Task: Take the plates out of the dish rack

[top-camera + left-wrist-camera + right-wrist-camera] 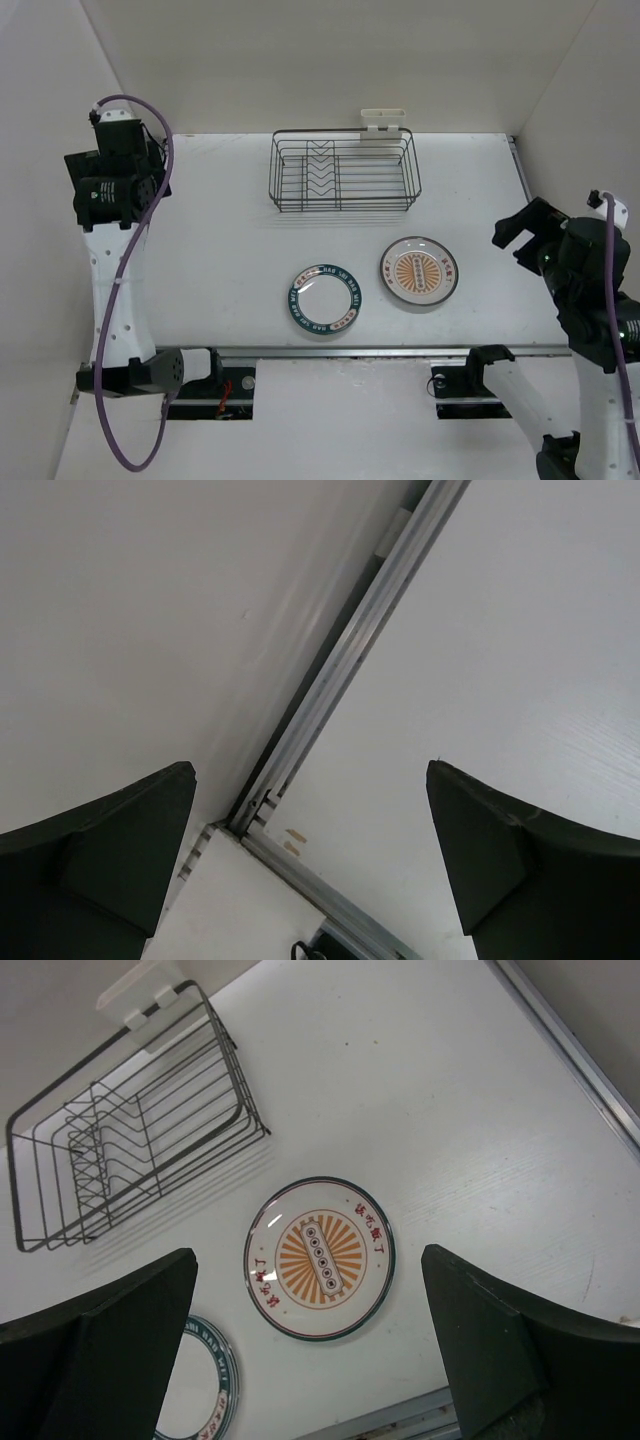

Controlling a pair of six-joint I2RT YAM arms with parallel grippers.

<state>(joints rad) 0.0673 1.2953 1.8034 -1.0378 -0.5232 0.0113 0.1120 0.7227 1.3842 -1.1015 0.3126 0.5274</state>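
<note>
The dark wire dish rack (345, 172) stands at the back middle of the table with no plates in it; it also shows in the right wrist view (130, 1125). A teal-ringed plate (325, 299) and an orange sunburst plate (420, 272) lie flat on the table in front of it. In the right wrist view the sunburst plate (320, 1258) lies between my fingers, far below, and the teal plate (200, 1390) is at the lower left. My left gripper (135, 140) is open and empty at the far left. My right gripper (525, 232) is open and empty at the right edge.
A white plastic clip (383, 120) sits on the rack's back rim. A metal rail (350, 352) runs along the table's near edge. White walls close in the table on three sides. The left wrist view shows only a table corner rail (330, 695).
</note>
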